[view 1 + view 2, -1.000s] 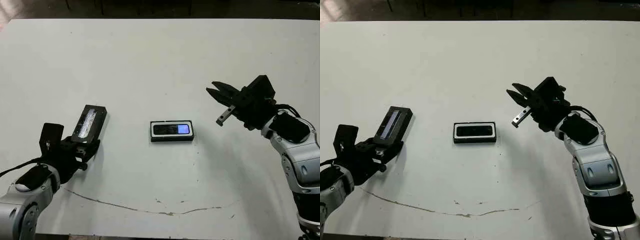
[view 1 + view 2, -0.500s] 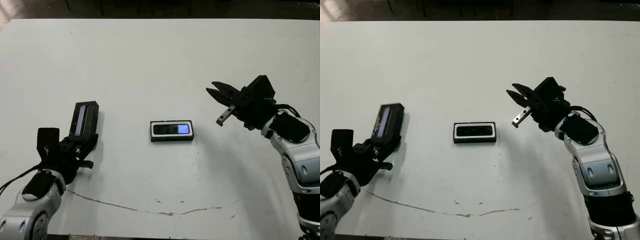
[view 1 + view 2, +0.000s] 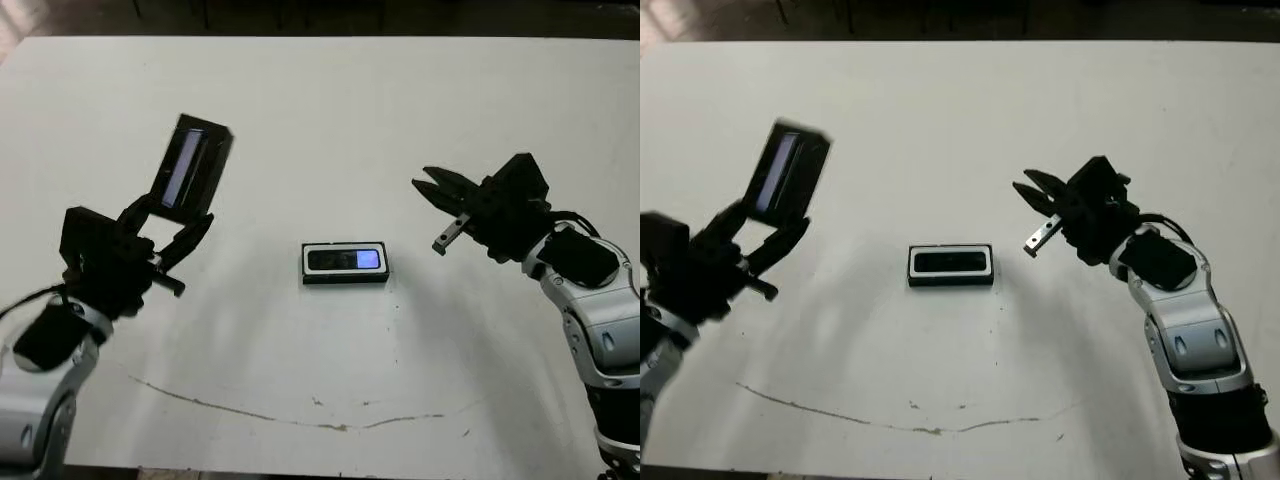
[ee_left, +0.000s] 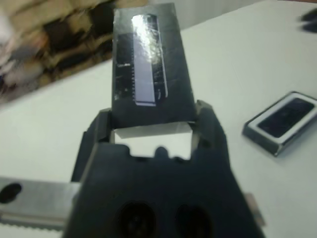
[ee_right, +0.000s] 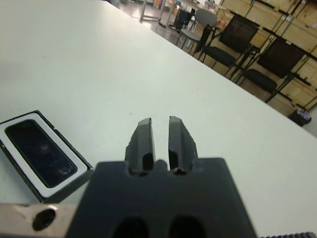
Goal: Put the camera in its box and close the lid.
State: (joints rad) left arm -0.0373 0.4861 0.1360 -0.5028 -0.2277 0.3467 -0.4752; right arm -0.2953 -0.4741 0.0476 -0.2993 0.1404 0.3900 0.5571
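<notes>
**Camera seated in the box; lid gripped in my left gripper above the table**

On my head camera I see the box lying flat near the middle of the white table, long side running from 9 to 3 o'clock. Its white lining shows as a thin frame all around, and the camera lies inside it, filling most of the tray, with a small bluish reflection on its dark glossy face toward the 3 o'clock end. The box is uncovered.

At about 9 o'clock from the box, well apart from it, my left gripper is raised off the table with the lid pinched between its two fingers by one short end. The lid stands tilted, its free end pointing toward 12 o'clock and leaning a little to 1, its glossy silvery-blue strip facing me. My left wrist view shows the fingers pressing the lid's two long edges. There are faint pale marks beside the strip, too blurred for me to read as writing.

At 3 o'clock from the box, near but not touching it, my right gripper hovers empty, fingers nearly together with only a narrow slit between them, tips aimed toward 9 o'clock.

I can read no brand or label on the box or camera.
</notes>
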